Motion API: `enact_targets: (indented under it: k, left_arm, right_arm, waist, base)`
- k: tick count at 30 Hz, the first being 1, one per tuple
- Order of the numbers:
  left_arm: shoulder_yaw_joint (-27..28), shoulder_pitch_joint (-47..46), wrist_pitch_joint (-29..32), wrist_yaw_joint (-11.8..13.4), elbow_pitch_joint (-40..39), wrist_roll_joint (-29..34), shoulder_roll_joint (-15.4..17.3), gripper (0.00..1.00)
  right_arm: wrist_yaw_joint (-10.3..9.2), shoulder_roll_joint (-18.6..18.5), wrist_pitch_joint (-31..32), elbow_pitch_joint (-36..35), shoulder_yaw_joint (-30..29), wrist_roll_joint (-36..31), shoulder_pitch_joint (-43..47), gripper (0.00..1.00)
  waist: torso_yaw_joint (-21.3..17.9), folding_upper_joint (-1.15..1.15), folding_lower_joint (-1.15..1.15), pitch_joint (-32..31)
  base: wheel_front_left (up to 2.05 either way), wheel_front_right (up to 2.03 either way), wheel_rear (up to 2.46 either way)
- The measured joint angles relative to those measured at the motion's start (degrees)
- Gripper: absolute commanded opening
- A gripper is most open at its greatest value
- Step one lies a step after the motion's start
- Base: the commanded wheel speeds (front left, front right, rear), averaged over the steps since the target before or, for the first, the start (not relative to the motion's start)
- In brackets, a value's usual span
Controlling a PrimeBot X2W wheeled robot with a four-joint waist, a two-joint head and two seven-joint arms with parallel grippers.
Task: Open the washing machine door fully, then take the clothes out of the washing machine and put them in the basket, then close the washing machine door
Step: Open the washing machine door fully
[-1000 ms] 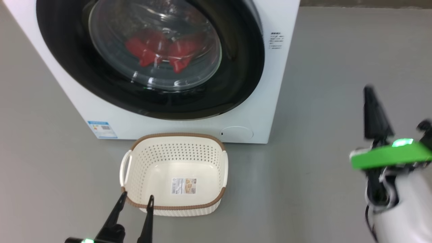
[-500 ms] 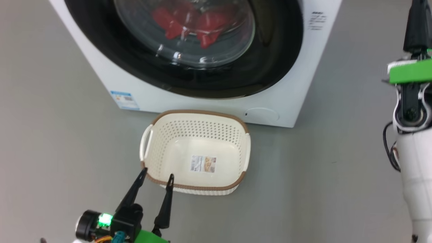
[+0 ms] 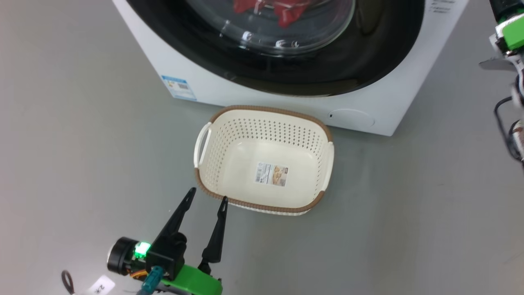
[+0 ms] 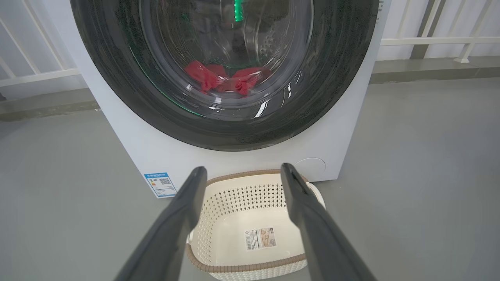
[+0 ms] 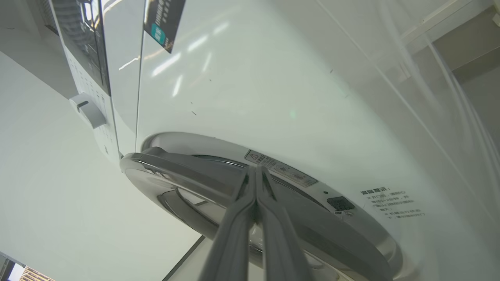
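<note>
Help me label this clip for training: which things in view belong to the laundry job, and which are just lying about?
Job in hand:
washing machine
door
red clothes, behind the glass
basket, empty, in front of the machine
left gripper, open
right gripper, shut, by the door's rim

Lying about:
white railing behind the machine
small white tag on the floor

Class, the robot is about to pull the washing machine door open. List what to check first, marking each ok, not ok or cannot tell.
Washing machine door open: not ok, it looks shut.
Right gripper shut, pointing at the door's rim: ok.
Its hold on that rim: cannot tell.
Left gripper open, holding nothing: ok.
Basket empty, in front of the washing machine: ok.
Red clothes inside, seen through the door: ok.
</note>
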Motion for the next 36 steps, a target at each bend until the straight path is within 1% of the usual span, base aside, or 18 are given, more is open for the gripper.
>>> enact_targets:
  k: [3, 8, 15, 19, 24, 28, 36]
  left_arm:
    - [-0.9, -1.0, 0.0, 0.4, 0.0, -0.3, -0.1, 1.00]
    - [-1.6, -1.8, 0.0, 0.5, 0.0, -0.9, -0.1, 1.00]
    - [-2.7, -3.4, 0.0, 1.0, -0.1, -2.3, -0.2, 1.00]
    - [-3.5, -4.2, 0.0, 1.0, -0.1, -2.7, -0.2, 1.00]
    - [-4.7, -4.3, 0.0, 1.5, -0.2, -2.8, -0.2, 1.00]
    - [-5.0, -4.3, 0.0, 2.0, -0.2, -3.4, -0.2, 1.00]
    - [-4.9, -4.3, 0.0, 2.0, 0.1, -3.4, -0.2, 1.00]
  right_arm:
    - [0.00, -1.5, 5.4, 1.4, 0.7, 3.7, -2.1, 0.00]
    - [0.00, -3.1, 11.9, 5.2, 1.7, 7.3, -4.9, 0.00]
    - [0.00, -3.4, 18.5, 12.0, 1.7, 10.6, -10.0, 0.00]
    - [0.00, -3.2, 21.1, 14.8, 1.8, 11.3, -12.4, 0.00]
    - [0.00, -3.5, 22.1, 16.8, 1.9, 11.6, -14.5, 0.00]
    - [0.00, -3.3, 22.9, 17.3, 2.0, 11.7, -14.7, 0.00]
    - [-0.09, -3.5, 25.5, 16.5, 3.4, 11.7, -13.8, 0.00]
  waist:
    - [1.0, 0.00, 0.00, 1.2]
    - [2.4, 0.00, 0.00, 3.2]
    - [3.9, 0.00, 0.00, 5.6]
    - [4.5, 0.00, 0.00, 6.6]
    - [5.3, 0.00, 0.00, 7.3]
    - [5.7, 0.00, 0.00, 7.3]
    - [5.7, 0.00, 0.00, 6.1]
  base:
    - [0.00, 0.00, 0.00]
    - [0.00, 0.00, 0.00]
    - [0.00, 0.00, 0.00]
    - [0.00, 0.00, 0.00]
    - [0.00, 0.00, 0.00]
    - [0.00, 0.00, 0.00]
    - [0.00, 0.00, 0.00]
